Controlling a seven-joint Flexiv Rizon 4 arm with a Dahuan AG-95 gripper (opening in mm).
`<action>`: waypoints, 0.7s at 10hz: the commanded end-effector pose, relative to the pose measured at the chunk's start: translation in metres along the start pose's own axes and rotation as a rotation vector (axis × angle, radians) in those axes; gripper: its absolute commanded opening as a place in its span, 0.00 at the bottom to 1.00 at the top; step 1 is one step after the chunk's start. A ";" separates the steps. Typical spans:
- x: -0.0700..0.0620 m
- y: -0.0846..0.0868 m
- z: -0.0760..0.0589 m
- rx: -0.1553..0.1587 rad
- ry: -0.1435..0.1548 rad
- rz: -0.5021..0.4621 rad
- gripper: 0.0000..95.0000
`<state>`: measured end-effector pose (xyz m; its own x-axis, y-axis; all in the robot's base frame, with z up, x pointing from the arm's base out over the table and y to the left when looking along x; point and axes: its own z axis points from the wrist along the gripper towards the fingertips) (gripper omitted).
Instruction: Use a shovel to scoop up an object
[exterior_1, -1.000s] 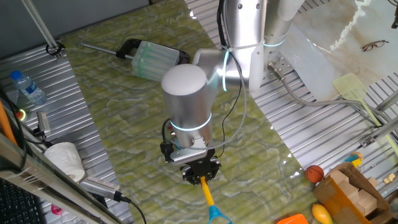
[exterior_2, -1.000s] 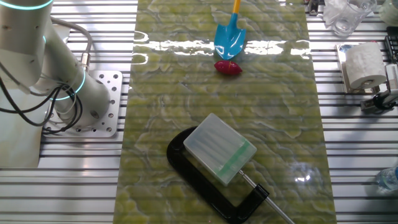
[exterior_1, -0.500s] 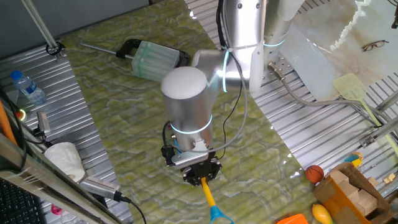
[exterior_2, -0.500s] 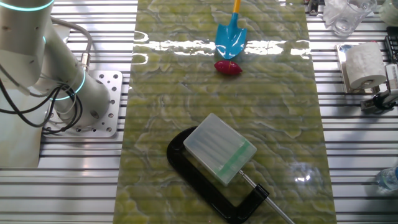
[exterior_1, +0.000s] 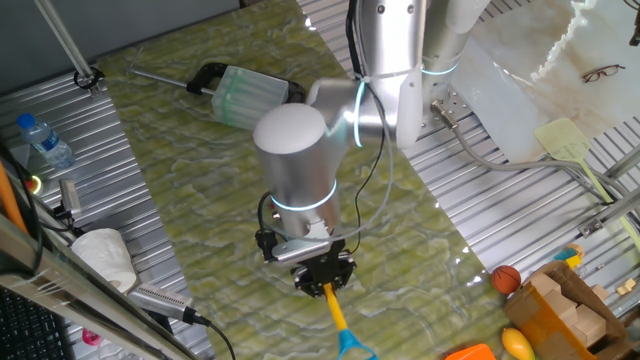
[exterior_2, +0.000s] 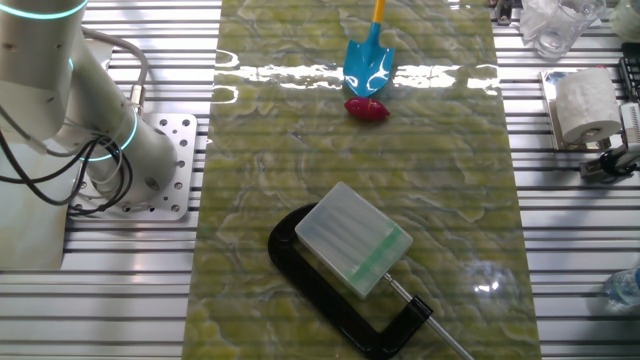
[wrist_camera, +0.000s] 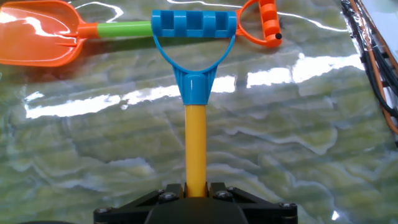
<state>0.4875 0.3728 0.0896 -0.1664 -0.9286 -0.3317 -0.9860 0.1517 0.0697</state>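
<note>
My gripper (exterior_1: 322, 281) is shut on the thin yellow shaft (wrist_camera: 196, 143) of the shovel. In the hand view the gripper (wrist_camera: 196, 188) sits at the bottom edge, with the blue D-shaped end (wrist_camera: 194, 26) beyond it. In the other fixed view the bright blue blade (exterior_2: 369, 62) points down at the table, its tip right behind the small dark red oval object (exterior_2: 367, 109). I cannot tell whether they touch. The object lies on the green marbled table (exterior_2: 300, 170), outside the blade. In one fixed view my arm hides both blade and object.
A black C-clamp with a pale translucent box (exterior_2: 353, 240) lies in the table's middle, also seen in one fixed view (exterior_1: 245, 95). An orange toy shovel (wrist_camera: 37, 40) lies beyond the D-shaped end. An orange ball (exterior_1: 506, 278), paper roll (exterior_2: 585, 105) and bottle (exterior_1: 45, 140) sit off the table.
My gripper and the blue blade have hardly moved. The red object has not moved.
</note>
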 end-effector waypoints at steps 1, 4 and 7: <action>0.003 0.002 0.002 0.008 0.005 -0.002 0.00; 0.007 0.005 0.004 0.012 -0.022 0.001 0.00; 0.009 0.005 0.004 0.015 -0.020 -0.014 0.00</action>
<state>0.4806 0.3661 0.0833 -0.1510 -0.9240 -0.3512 -0.9885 0.1422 0.0510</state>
